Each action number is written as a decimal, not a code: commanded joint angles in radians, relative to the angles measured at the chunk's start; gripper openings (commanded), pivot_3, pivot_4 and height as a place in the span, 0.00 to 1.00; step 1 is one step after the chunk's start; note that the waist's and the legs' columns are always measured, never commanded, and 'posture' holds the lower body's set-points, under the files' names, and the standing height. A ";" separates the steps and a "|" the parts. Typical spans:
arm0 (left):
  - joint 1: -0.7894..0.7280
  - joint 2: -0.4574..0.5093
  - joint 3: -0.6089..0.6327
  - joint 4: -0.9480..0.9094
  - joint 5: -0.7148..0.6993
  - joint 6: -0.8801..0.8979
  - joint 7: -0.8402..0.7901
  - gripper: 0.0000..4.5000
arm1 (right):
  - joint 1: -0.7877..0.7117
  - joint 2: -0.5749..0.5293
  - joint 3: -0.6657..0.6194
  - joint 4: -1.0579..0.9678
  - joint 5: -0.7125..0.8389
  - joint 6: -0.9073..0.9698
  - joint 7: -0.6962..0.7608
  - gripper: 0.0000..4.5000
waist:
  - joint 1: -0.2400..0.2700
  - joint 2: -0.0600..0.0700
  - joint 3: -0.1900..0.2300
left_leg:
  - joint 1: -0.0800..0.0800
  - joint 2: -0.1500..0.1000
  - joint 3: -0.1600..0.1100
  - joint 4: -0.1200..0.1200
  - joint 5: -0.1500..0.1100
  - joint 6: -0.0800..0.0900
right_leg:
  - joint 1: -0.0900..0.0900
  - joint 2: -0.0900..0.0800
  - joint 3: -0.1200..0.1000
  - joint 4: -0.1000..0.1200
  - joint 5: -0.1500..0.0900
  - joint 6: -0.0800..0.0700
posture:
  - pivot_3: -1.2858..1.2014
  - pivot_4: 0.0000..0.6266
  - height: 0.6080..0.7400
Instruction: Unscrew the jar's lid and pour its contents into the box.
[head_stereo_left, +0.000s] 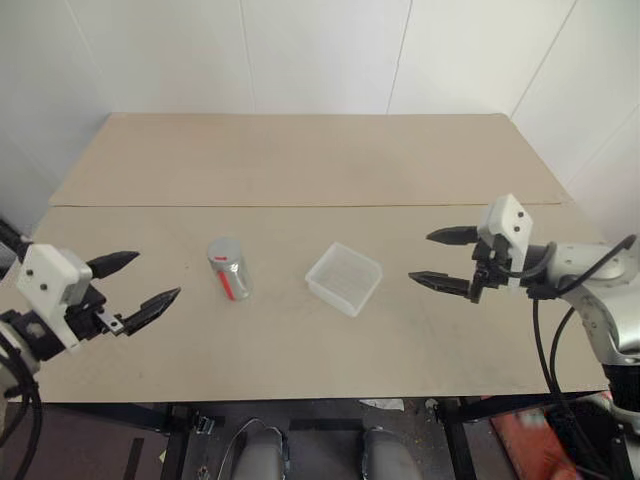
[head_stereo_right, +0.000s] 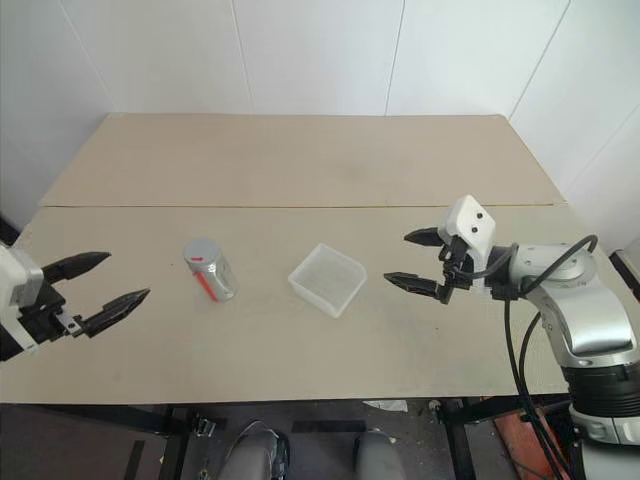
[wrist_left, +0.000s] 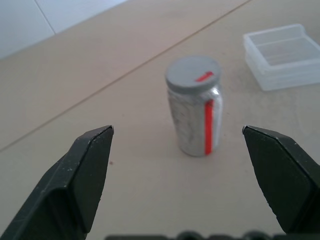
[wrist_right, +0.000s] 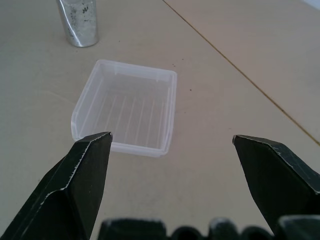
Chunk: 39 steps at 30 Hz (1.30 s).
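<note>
Jar (head_stereo_left: 229, 269): small clear plastic cyl., standing upright on the table (head_stereo_left: 300, 160), just left of the box. Wall looks silvery w/ a vertical red stripe; you cannot make out the contents as separate pieces.
Lid (wrist_left: 193, 73): round, flat, grey, smooth; seated on the jar top, short red mark near its edge.
Box (head_stereo_left: 344, 278): shallow square translucent tray, rounded corners, ribbed floor, nothing inside. Sits flat on the table, turned corner-on to you. Landmark for all places below.
Table: matt beige board surface, thin seam running across it beyond the box. White panelled wall behind.
Obstructions: bare board between the box and the right gripper, jar between the box and the left one; jar and box stand near each other, not touching.
Left gripper (head_stereo_left: 130, 284): well left of the box, past the jar; two black tapered fingers spread wide, holding nothing. Points toward the jar, roughly level, above the table.
Right gripper (head_stereo_left: 443, 257): right of the box, apart from it; fingers spread wide, holding nothing. Points toward the box, tipped slightly down.
</note>
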 joint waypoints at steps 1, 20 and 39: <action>-0.001 -0.006 0.039 -0.033 -0.021 -0.006 0.016 1.00 | -0.030 -0.005 -0.014 -0.030 0.009 -0.019 0.013 1.00 | 0.000 0.000 0.000 | 0.000 0.000 0.000 0.000 0.000 0.000 | 0.000 0.000 0.000 0.000 0.000 0.000 | 0.52 0.24 1.00; -0.043 -0.345 -0.345 -0.109 0.181 -0.053 0.390 1.00 | -0.040 -0.060 -0.066 -0.013 0.006 -0.058 0.066 1.00 | 0.009 0.000 0.000 | 0.002 0.000 0.000 0.000 0.000 -0.001 | 0.003 0.001 0.001 0.000 0.001 -0.001 | 0.52 0.24 1.00; -0.215 -0.581 -0.585 0.194 0.502 -0.329 0.643 1.00 | -0.058 -0.103 -0.067 -0.072 -0.003 -0.022 0.064 1.00 | 0.025 0.000 0.000 | 0.000 -0.001 -0.001 0.001 0.000 -0.001 | 0.002 0.000 0.000 -0.001 0.001 -0.001 | 0.52 0.24 1.00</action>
